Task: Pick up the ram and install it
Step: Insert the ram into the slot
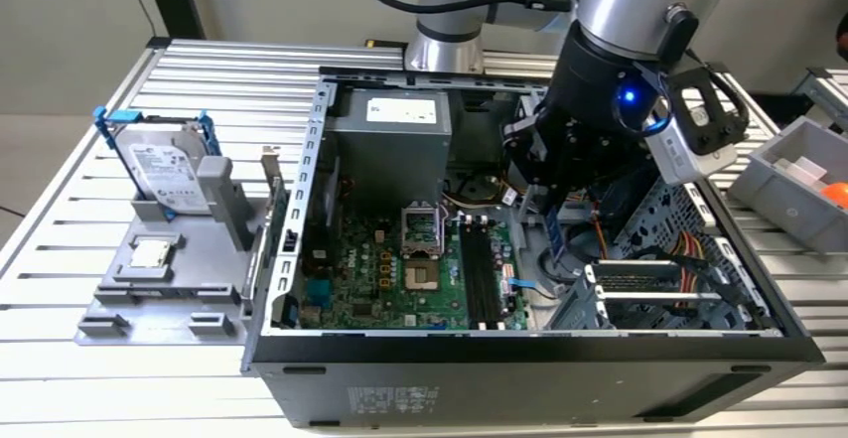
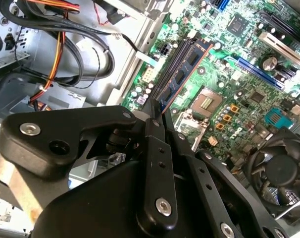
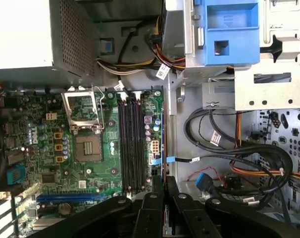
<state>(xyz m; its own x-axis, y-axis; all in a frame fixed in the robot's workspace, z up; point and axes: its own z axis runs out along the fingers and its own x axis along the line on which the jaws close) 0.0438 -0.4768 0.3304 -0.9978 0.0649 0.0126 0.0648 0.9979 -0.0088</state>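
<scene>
Hovering inside the open computer case (image 1: 285, 259), the hand (image 2: 157, 116) is pinched on the ram (image 2: 182, 74), seemingly off to one side of the memory slots (image 3: 131, 144), so seating it calls for squaring the stick over a slot and pressing straight down.

The gripper (image 2: 157, 116) is matt black metal; the ram (image 2: 182, 74) a glossy blue board; the case (image 1: 530, 373) dull dark metal; the table (image 1: 79, 388) ribbed aluminium.
</scene>
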